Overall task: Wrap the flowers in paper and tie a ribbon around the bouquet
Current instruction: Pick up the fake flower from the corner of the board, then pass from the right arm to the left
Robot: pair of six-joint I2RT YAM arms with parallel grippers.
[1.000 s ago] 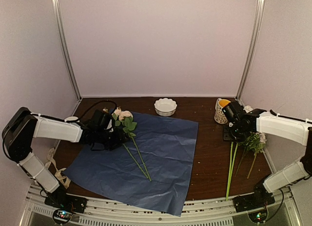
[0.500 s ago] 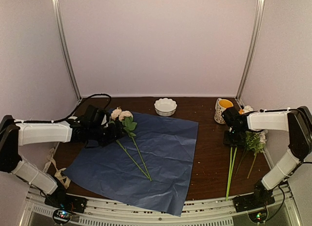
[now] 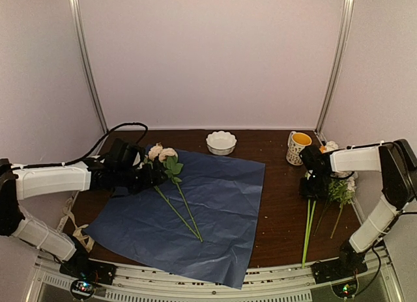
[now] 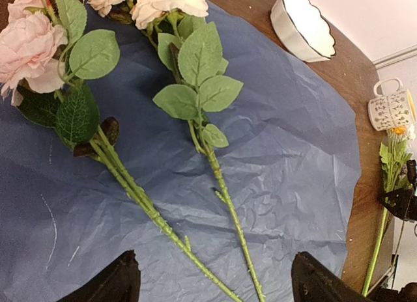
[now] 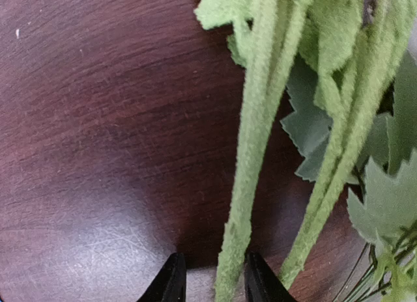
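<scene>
Blue crinkled paper sheet point(image 3: 221, 191) bears two pink roses point(image 3: 163, 153). My left fingers point(image 4: 111, 286) are spread and my right fingers point(image 5: 171, 279) straddle a fuzzy green stem point(image 5: 251, 152), grip unclear. Wrapping and the beige ribbon point(image 3: 78, 235) remain.

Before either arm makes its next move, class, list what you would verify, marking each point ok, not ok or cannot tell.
1. Paper spread flat on the table: ok.
2. Two pink flowers lying on the paper, stems side by side: ok.
3. Left pincer open and empty above them: ok.
4. Stem between the fingers of the right pincer: ok.
5. Right pincer closed firmly on that stem: cannot tell.
6. Ribbon off the paper, at the table's left edge: ok.
</scene>
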